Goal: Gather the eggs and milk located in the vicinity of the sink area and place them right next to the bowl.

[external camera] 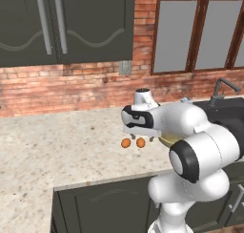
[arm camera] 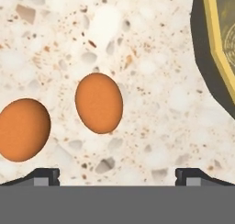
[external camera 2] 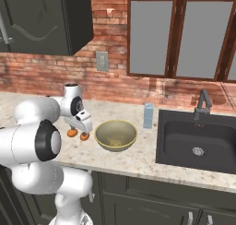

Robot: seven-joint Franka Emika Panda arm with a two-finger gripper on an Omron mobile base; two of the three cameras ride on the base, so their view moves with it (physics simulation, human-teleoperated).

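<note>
We count two eggs, one bowl, one milk carton and one sink with its single faucet.

Both eggs lie on the speckled stone table, side by side and just apart from each other, neither touching the bowl. In the hand view one egg sits near the middle of the frame and the second egg lies at the left edge, with the dark outer wall and yellow rim of the bowl curving in at the upper right. From the right base view we see the eggs just to the left of the bowl, partly tucked under the hand.

The milk stands upright on the table behind the bowl and to its right, close beside the left edge of the sink and well apart from the eggs. The bowl sits between the eggs and the sink.

Our hand hangs above the eggs, pointing down at the table. Its two dark fingertips stand far apart at the bottom corners of the hand view, so the jaws are spread wide. We see nothing between them and nothing touching them; the nearer egg lies on the table in the space ahead of the fingertips.
</note>
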